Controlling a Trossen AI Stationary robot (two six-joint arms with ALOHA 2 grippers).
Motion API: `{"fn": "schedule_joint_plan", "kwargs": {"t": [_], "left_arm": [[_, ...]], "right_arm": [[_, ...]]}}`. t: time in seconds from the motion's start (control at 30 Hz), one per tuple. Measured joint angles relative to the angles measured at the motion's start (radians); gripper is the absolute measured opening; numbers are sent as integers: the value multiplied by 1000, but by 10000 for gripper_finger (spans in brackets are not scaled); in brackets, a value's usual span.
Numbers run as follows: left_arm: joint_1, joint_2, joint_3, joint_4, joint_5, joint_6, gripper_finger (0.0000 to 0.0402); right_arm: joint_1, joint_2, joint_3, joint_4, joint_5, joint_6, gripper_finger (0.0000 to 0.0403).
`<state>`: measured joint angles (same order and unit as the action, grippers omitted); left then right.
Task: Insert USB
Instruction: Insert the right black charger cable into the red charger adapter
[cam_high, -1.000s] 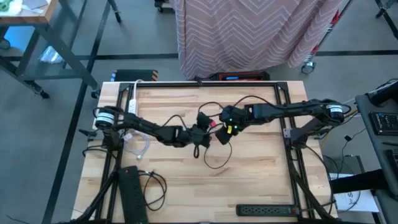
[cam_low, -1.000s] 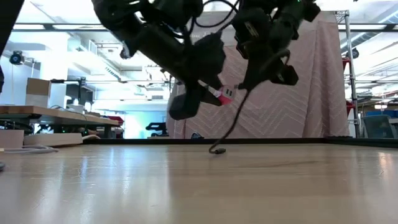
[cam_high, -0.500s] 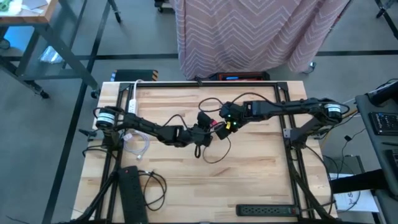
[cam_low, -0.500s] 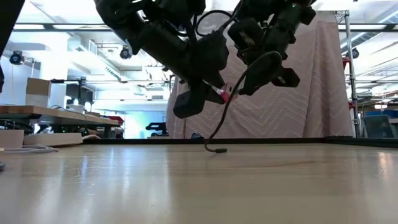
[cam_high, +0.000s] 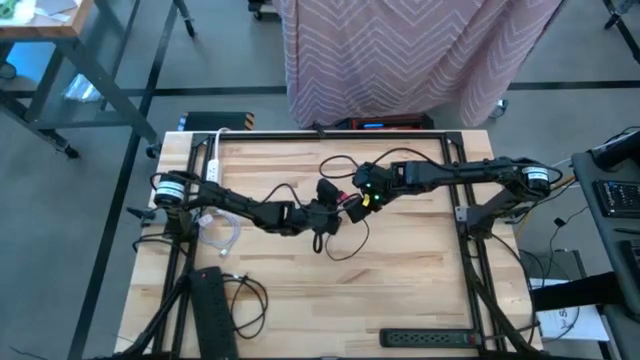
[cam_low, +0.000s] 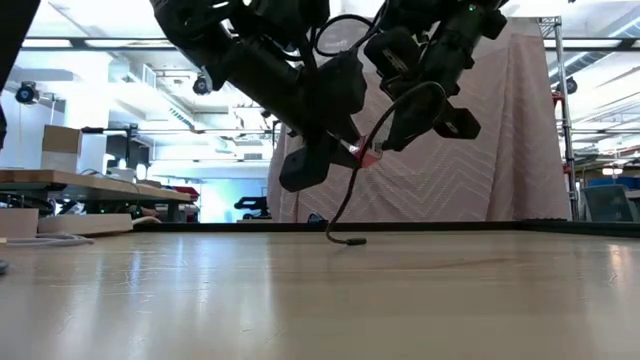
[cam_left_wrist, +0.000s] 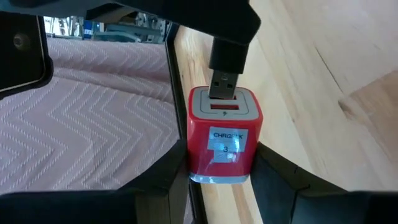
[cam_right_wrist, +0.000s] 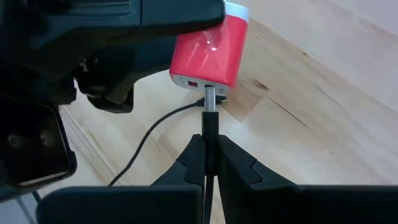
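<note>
USB plug (cam_left_wrist: 222, 83): its metal tip is sitting right at the mouth of the charger's slot, lined up with it; most of the metal shell is showing, so in my judgement it is only starting to go in, not seated.

Red charger (cam_left_wrist: 223, 138): a small red cube with a grey face and a white label, being held up in the air above the middle of the wooden table (cam_high: 420, 300), port end turned toward the plug.

Left gripper (cam_left_wrist: 214, 180): its two dark fingers are clamping the charger's sides, partly closed around the cube and holding it steady for the other arm.

Right gripper (cam_right_wrist: 210, 163): its fingers are pressing fully together on the plug's black body, pointing the metal end at the charger; in the high view it is meeting the left gripper near the table's centre.

Cable (cam_low: 345, 205): it is trailing down from the plug in a loose curve, its free end lying on the table below the two grippers.

Done so far: charger and plug are both lifted, gripped, and brought tip to slot.

Left to do: the plug is waiting for a straight push until the shell disappears into the port; then both grippers need to let go.

Risk: a slight tilt between the two held parts could jam the tip on the slot's edge.
</note>
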<state>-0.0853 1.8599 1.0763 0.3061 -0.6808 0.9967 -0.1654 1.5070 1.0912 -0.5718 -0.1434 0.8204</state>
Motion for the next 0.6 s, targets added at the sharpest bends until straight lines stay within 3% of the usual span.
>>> {"fn": "schedule_joint_plan", "kwargs": {"t": [0.6], "left_arm": [[0,-2,-2,6,35,-13,126]], "right_arm": [[0,0,0,0,-13,-1,5]]}}
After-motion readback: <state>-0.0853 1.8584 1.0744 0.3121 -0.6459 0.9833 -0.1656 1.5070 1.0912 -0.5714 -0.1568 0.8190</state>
